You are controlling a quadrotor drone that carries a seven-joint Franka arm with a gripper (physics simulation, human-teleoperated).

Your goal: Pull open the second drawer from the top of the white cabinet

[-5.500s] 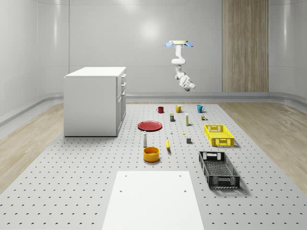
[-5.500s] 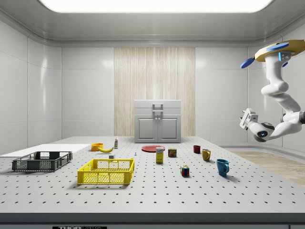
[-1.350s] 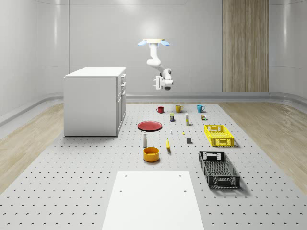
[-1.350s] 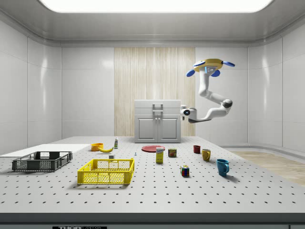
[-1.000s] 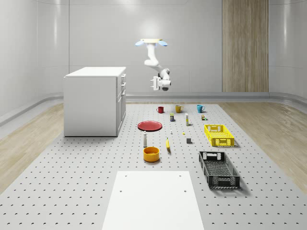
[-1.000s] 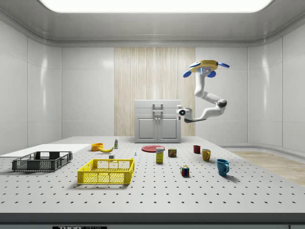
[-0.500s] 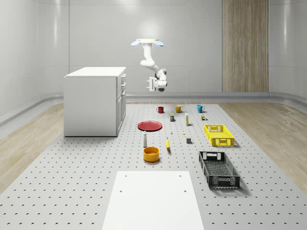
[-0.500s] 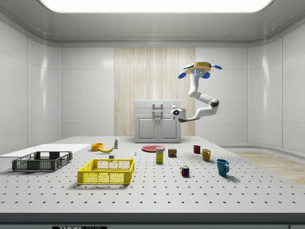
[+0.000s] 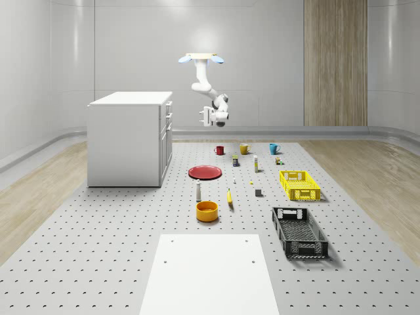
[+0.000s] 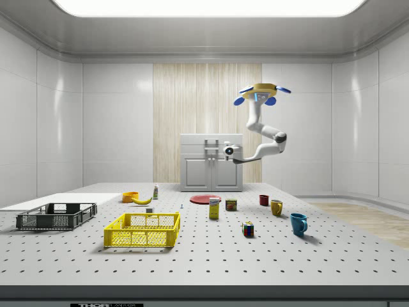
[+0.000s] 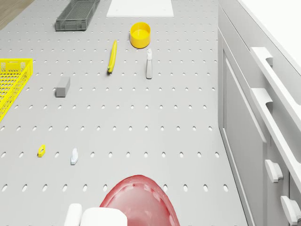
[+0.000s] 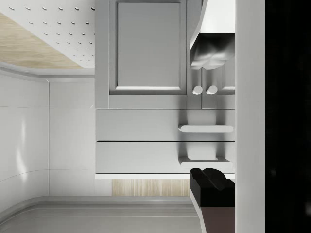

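Observation:
The white cabinet (image 9: 128, 139) (image 10: 211, 171) stands at the whole-scene view's left, its front shut. In the wrist view its second drawer (image 12: 141, 124) carries a bar handle (image 12: 206, 128), with the top drawer's handle (image 12: 204, 159) beside it. The drone view has both bar handles (image 11: 280, 131) along the cabinet front. The drone (image 9: 205, 58) (image 10: 262, 92) hovers in front of the cabinet, above the red plate (image 9: 205, 172) (image 11: 139, 202). My gripper (image 9: 206, 117) (image 10: 227, 151) (image 12: 212, 119) hangs at drawer height, a clear gap away from the front, open and holding nothing.
On the perforated table lie an orange bowl (image 9: 207, 210), a banana (image 9: 230, 197), a spray bottle (image 11: 149, 64), mugs (image 9: 219, 150), a yellow crate (image 9: 299, 185) and a black crate (image 9: 299, 231). A white board (image 9: 209, 272) lies at the near edge.
Drone and arm have flown from the whole-scene view's right toward the cabinet. The gripper has swung round to face the drawers. In the last half second they moved only slightly.

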